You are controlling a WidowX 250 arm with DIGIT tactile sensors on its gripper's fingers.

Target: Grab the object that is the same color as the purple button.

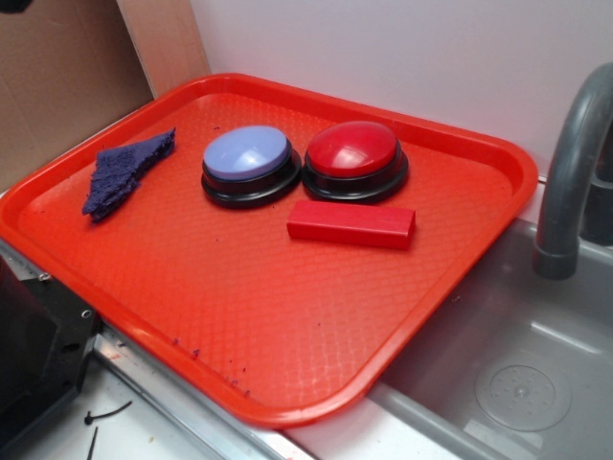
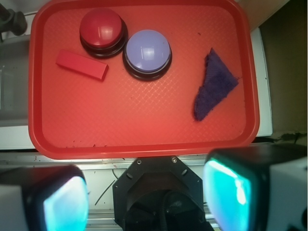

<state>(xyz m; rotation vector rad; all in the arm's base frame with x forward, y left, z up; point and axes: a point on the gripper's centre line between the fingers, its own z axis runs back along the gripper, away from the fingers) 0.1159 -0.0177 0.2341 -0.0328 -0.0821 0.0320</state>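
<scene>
A red tray (image 1: 460,278) carries everything. The purple scrap (image 1: 127,172) lies flat near the tray's left edge in the exterior view, apart from the other things. Just beside it toward the tray's middle sits the purple button (image 1: 248,164), touching the red button (image 1: 355,160). A red block (image 1: 351,223) lies just in front of the red button, close to it. In the wrist view the tool (image 2: 147,192) hangs off the tray's near edge, its two fingers (image 2: 228,192) spread wide apart and empty, over a black mount (image 2: 159,192). A grey faucet (image 1: 573,163) and sink (image 1: 517,374) stand off the tray's right edge.
</scene>
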